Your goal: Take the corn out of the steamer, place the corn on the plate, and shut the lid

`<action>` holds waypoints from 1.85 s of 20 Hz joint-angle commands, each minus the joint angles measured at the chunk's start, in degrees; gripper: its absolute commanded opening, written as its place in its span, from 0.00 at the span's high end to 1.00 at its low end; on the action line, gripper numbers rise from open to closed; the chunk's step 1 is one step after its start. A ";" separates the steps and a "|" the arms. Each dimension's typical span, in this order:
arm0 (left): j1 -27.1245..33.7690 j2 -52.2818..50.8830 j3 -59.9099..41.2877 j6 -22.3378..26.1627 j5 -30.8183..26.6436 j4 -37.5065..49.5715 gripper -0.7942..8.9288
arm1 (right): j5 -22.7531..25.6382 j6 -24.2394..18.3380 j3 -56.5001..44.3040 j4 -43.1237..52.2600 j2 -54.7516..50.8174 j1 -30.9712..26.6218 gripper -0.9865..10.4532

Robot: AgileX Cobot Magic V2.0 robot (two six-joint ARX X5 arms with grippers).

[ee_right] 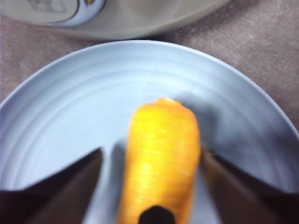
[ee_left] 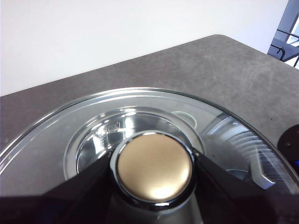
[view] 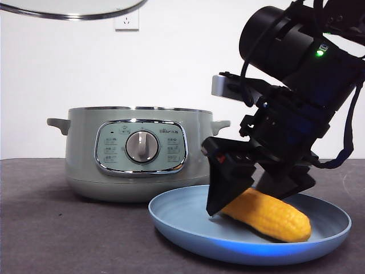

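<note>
The yellow-orange corn [view: 279, 220] lies on the blue plate [view: 177, 214], in front and to the right of the open sage-green steamer [view: 80, 165]. My right gripper [view: 249, 200] reaches down over the plate, jaws open on either side of the corn's far end. In the right wrist view the corn [ee_right: 161, 158] lies between the jaws of the right gripper [ee_right: 152, 161], with plate [ee_right: 70, 102] showing beside one jaw. My left gripper [ee_left: 154, 165] is shut on the lid's knob [ee_left: 154, 165] and holds the glass lid [ee_left: 93, 121] high; the lid's rim [view: 74, 12] shows at the front view's top left.
The steamer's base [ee_right: 140, 18] stands close behind the plate. A wall socket [view: 126, 21] is on the white wall behind. Dark grey tabletop [view: 45, 228] lies to the left of the plate.
</note>
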 commanded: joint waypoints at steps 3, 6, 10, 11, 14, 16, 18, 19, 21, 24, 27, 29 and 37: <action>-0.04 3.58 0.59 0.59 0.57 6.69 0.93 | 0.07 -0.02 -0.63 -1.18 -6.05 0.00 0.41; -0.15 7.34 0.59 0.57 0.79 11.58 0.93 | 0.33 0.00 -0.63 -6.25 -14.43 0.00 0.41; -0.98 15.17 0.59 0.61 0.72 19.30 0.93 | 1.92 0.44 -0.63 -13.09 -28.96 0.00 0.42; -1.20 17.33 0.59 0.61 0.72 21.57 0.93 | 2.10 0.68 -0.63 -14.51 -32.65 0.00 0.42; -1.84 23.17 0.59 0.61 0.70 27.89 0.93 | 4.00 2.36 -0.61 -19.04 -42.88 0.00 0.42; -1.99 26.45 0.59 0.66 0.57 29.88 0.93 | 7.06 2.34 -0.61 -21.42 -48.61 0.00 0.42; -1.99 29.46 0.59 0.66 0.57 31.36 0.93 | 9.62 2.34 -0.61 -23.34 -52.89 0.00 0.42; -1.97 30.75 0.59 0.66 0.55 31.91 0.93 | 9.73 2.36 -0.61 -23.98 -54.38 0.00 0.42; -1.99 33.14 0.59 0.63 0.57 33.07 0.93 | 10.97 2.34 -0.61 -25.75 -56.92 0.00 0.42; -2.75 35.45 0.59 0.59 0.46 35.08 0.93 | 10.88 3.30 -0.61 -28.04 -57.64 0.00 0.42; -3.32 36.98 0.59 0.59 0.31 36.09 0.93 | 10.82 3.48 -0.61 -28.89 -57.55 0.00 0.42; -3.54 37.59 0.59 0.59 -0.11 36.50 0.93 | 10.84 3.96 -0.61 -28.87 -57.48 0.00 0.42; -3.32 37.70 0.59 0.68 -2.34 34.93 0.93 | 10.62 4.09 -0.61 -28.87 -57.48 0.00 0.42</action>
